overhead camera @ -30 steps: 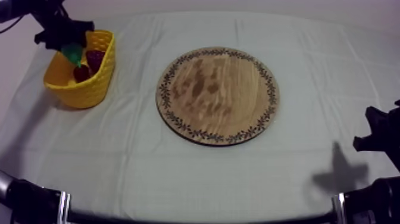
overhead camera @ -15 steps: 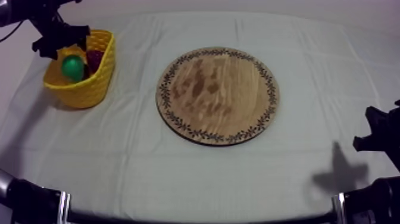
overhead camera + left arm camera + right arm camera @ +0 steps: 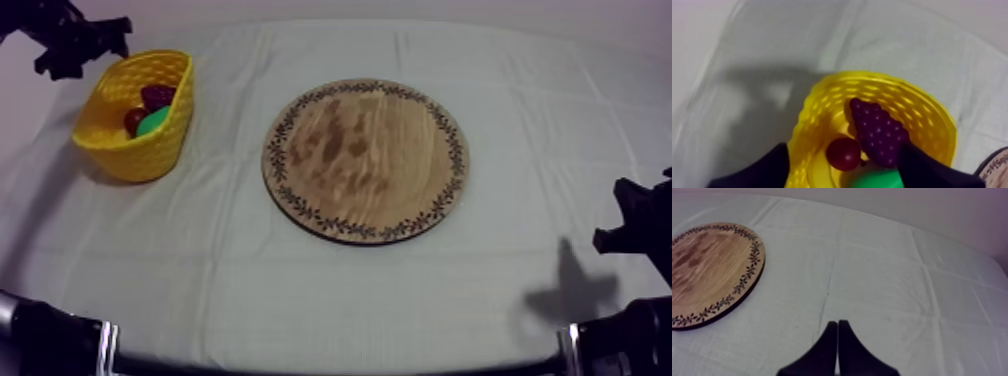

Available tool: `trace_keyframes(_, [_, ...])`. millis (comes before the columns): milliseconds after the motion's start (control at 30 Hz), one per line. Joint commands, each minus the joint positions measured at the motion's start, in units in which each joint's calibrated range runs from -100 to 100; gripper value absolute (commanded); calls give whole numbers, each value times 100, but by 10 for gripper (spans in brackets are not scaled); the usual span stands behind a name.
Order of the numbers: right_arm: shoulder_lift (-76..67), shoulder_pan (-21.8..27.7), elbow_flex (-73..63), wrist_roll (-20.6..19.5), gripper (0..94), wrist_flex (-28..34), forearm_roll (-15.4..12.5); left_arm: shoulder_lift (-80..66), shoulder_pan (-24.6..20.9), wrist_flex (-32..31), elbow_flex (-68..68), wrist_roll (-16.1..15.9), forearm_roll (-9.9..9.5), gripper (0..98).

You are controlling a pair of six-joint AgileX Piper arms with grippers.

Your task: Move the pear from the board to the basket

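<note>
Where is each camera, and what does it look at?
Top view: above the table, slanting down on wooden board and yellow basket; left gripper by the basket, right gripper low.
Left wrist view: on the left arm, looking down into the basket at the pear; open fingers show.
Right wrist view: on the right arm, facing the board's edge; shut fingers show.
Top and left wrist views share the basket.

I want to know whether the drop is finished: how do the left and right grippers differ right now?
The left gripper has its fingers apart, open; the right gripper has them pressed together in a narrow wedge, shut. The left gripper hangs over the yellow basket with the pear and grapes inside; the right gripper is over bare cloth beside the wooden board. Both hold nothing.
</note>
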Motion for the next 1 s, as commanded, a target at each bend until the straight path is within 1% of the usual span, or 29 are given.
trace_keyframes(0, [1, 0, 5, 0, 5, -2, 1, -480, -47, -473, 300, 54, -73, 621])
trace_keyframes(67, [1, 0, 5, 0, 5, -2, 1, -900, -75, -916, 649, 217, -258, 497])
trace_keyframes(133, [1, 0, 5, 0, 5, -2, 1, -1377, -88, -1350, 1029, 366, -433, 349])
trace_keyframes(233, [1, 0, 5, 0, 5, -2, 1, -2153, -88, -1764, 1561, 455, -546, 142])
trace_keyframes(300, [1, 0, 5, 0, 5, -2, 1, -2665, -64, -1896, 1927, 466, -558, 70])
trace_keyframes(400, [1, 0, 5, 0, 5, -2, 1, -3432, -11, -2036, 2535, 471, -566, 24])
trace_keyframes(500, [1, 0, 5, 0, 5, -2, 1, -4271, 11, -2203, 3240, 468, -569, 8])
trace_keyframes(600, [1, 0, 5, 0, 5, -2, 1, -5245, -22, -2509, 4087, 465, -577, 3])
trace_keyframes(767, [1, 0, 5, -2, 5, -2, 1, -6940, -81, -3113, 5518, 559, -596, 0])
trace_keyframes(967, [1, 0, 5, 1, 5, -2, 1, -8445, -16, -3425, 6657, 626, -599, 0])
